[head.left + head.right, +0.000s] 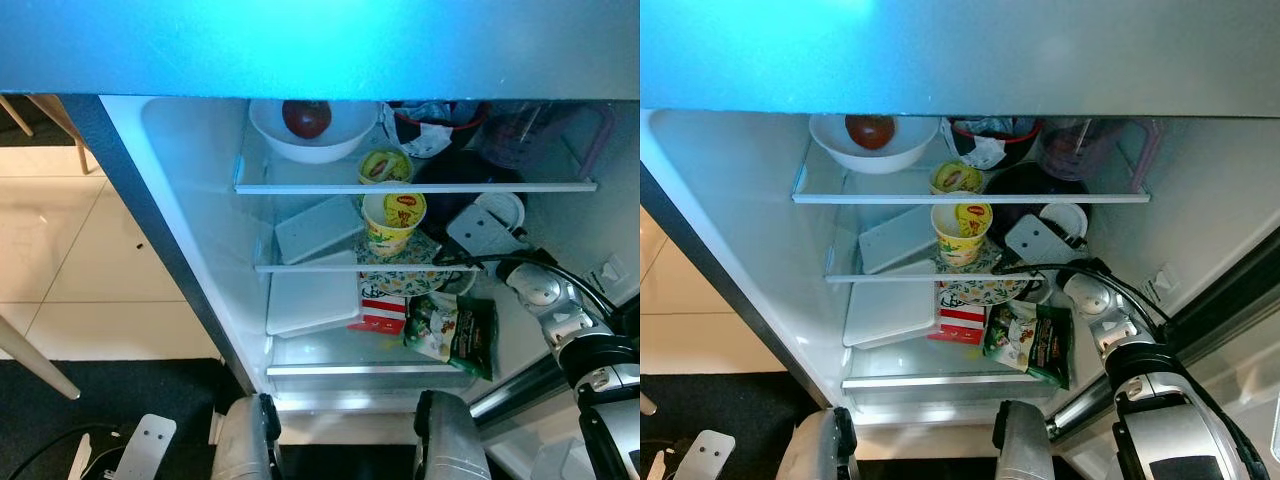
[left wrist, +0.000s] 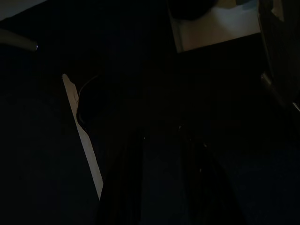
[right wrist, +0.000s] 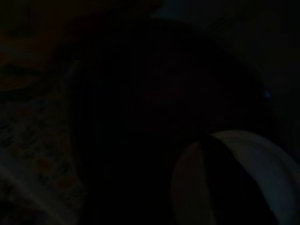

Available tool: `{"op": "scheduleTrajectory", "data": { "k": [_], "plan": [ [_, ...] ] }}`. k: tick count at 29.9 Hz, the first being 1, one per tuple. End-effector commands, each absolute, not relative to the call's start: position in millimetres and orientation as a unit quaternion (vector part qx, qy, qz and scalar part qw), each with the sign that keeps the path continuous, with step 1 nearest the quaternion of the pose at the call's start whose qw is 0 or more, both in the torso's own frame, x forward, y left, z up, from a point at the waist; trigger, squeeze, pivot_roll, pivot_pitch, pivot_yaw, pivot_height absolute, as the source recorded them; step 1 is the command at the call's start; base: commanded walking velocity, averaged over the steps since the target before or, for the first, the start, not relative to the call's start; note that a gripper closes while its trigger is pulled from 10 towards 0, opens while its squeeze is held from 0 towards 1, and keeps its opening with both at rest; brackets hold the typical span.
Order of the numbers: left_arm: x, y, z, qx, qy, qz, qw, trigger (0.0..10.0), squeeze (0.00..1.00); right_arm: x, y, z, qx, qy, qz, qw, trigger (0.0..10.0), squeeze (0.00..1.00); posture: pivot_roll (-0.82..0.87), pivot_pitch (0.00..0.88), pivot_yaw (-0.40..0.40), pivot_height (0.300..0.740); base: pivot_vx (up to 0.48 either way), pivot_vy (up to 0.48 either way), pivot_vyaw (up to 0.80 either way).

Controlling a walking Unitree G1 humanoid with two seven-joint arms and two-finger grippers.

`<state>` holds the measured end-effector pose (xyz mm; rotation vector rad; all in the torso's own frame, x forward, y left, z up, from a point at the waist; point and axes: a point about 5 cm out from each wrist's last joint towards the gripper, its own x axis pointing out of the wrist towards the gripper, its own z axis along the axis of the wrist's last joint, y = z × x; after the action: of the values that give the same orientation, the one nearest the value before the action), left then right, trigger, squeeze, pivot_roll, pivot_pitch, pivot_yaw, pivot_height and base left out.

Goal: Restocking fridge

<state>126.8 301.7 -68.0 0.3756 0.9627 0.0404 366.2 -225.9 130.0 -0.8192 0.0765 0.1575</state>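
The fridge (image 1: 190, 170) stands open in front of me. My right arm (image 1: 545, 295) reaches in from the lower right to the middle shelf (image 1: 330, 267). Its gripper (image 1: 470, 222) is beside a white round lid (image 1: 503, 207) and against a dark pot (image 1: 1025, 190), where its fingers are lost in shadow. Two yellow noodle cups (image 1: 392, 218) (image 1: 384, 166) stand just left of it, the nearer above a patterned plate (image 1: 400, 275). A green snack bag (image 1: 455, 335) and a red-and-white box (image 1: 382, 310) lie on the bottom shelf. The left wrist view is almost black.
The top shelf holds a white bowl (image 1: 300, 145) with a red apple (image 1: 306, 117), a dark red bowl (image 1: 440, 125) and a purple jug (image 1: 535, 130). Flat white containers (image 1: 318, 228) (image 1: 312, 298) lie at the left. Tiled floor (image 1: 60, 250) and a chair leg (image 1: 40, 365) lie left.
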Motion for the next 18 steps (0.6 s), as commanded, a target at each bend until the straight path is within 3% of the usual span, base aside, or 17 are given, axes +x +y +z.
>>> {"op": "scheduleTrajectory", "data": {
  "k": [1,2,3,9,18],
  "plan": [
    [121,309,-67,0.18,0.47,0.028,0.864,10.0,0.3,365,-235,133,-0.391,0.03,0.052,0.918,10.0,1.0,0.09,0.149,-0.033,0.53,0.0,0.0,0.0],
    [121,309,-67,0.18,0.47,0.027,0.864,10.0,0.3,365,-237,137,-0.393,0.015,0.041,0.919,10.0,1.0,0.09,0.149,-0.033,0.53,0.0,0.0,0.0],
    [121,308,-67,0.18,0.47,0.027,0.864,10.0,0.3,365,-238,141,-0.392,-0.002,0.034,0.919,10.0,0.0,0.09,0.149,-0.033,0.53,0.0,0.0,0.0],
    [121,308,-67,0.182,0.468,0.023,0.864,10.0,0.3,358,-245,160,-0.379,-0.071,0.008,0.923,10.0,0.0,0.07,0.145,-0.026,0.53,0.0,0.0,0.0],
    [121,308,-67,0.181,0.469,0.022,0.864,10.0,0.29,339,-252,160,-0.377,-0.089,0.021,0.922,10.0,0.0,0.06,0.14,-0.037,0.53,0.0,0.0,0.0]
  ]
}}
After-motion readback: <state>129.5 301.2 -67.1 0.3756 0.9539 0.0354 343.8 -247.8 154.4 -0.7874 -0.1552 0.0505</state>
